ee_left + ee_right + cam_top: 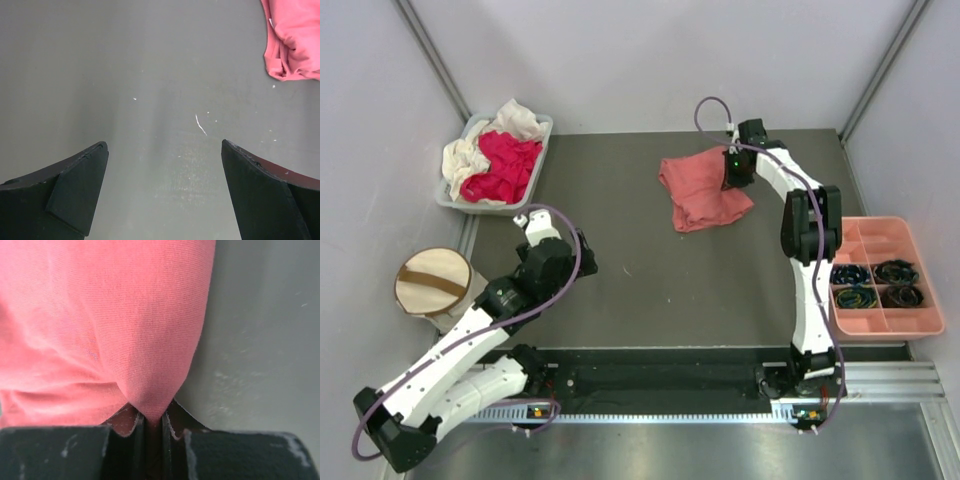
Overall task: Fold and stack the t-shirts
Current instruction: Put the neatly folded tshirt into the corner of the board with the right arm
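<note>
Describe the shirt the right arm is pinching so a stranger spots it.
On the table, far side, right of centre, lies a salmon-pink shirt, pinched by the right gripper. It alone is on the table; the magenta shirt and the cream shirt sit in the grey bin.

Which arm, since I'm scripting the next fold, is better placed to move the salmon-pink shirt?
Right, probably. The right gripper is shut on a fold of the salmon-pink shirt, while the left gripper hangs open over the table, the shirt only at its view's far corner.
</note>
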